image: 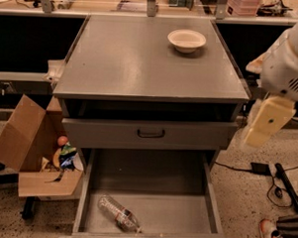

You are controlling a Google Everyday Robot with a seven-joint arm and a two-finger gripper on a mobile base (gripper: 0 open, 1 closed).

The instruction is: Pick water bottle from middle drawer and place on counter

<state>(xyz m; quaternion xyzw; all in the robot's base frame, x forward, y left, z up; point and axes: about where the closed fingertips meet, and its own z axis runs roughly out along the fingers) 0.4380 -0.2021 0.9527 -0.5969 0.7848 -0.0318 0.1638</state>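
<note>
The water bottle (118, 214) is small, clear and crinkly. It lies on its side at the front left of the open middle drawer (184, 212), a shallow grey tray pulled out at the bottom of the cabinet. The counter (141, 61) is the flat grey cabinet top. My gripper (267, 122) is the cream end of the white arm. It hangs at the right side of the cabinet, higher than the counter, well above and to the right of the bottle.
A white bowl (186, 40) sits at the back right of the counter. A grey drawer front with a black handle (151, 133) is above the open tray. An open cardboard box (33, 150) with items stands on the floor at the left. Cables (280, 181) and a shoe (273, 235) are at the right.
</note>
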